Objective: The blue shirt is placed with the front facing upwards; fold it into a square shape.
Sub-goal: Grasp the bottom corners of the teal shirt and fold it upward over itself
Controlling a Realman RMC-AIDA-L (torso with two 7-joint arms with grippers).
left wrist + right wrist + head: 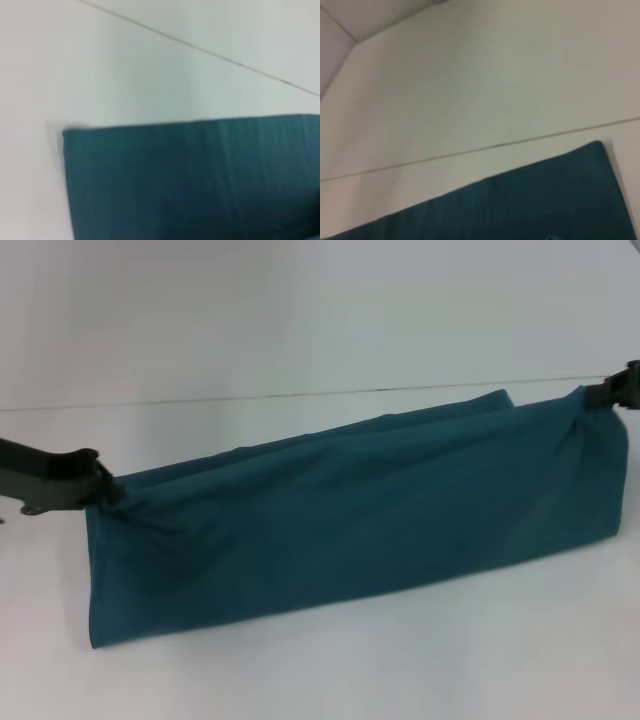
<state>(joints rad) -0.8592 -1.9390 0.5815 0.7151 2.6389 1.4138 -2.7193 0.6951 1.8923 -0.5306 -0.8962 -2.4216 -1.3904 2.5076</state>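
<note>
Left gripper (108, 490), a dark metal claw on a black arm entering from the left edge of the head view, is clamped on a bunched corner of the blue shirt (350, 520), a large dark teal-blue cotton garment. Fabric puckers in tight creases where the claw bites. The shirt hangs between the two arms as a long doubled band, upper edge lifted and stretched, sloping upward toward the right; lower edge rests on the white table (320, 670). No lettering or collar shows on the visible face. Behind the cloth a thin dark seam line (300, 395) runs across the table surface. Right gripper (603, 398), dark, at the far right edge, is closed on the opposite gathered corner, cloth pinched into folds below it. Left wrist view: flat teal cloth (200, 180) with one square corner lying on the white surface. Right wrist view: a teal edge (545, 205) against the table, seam line beyond it.
</note>
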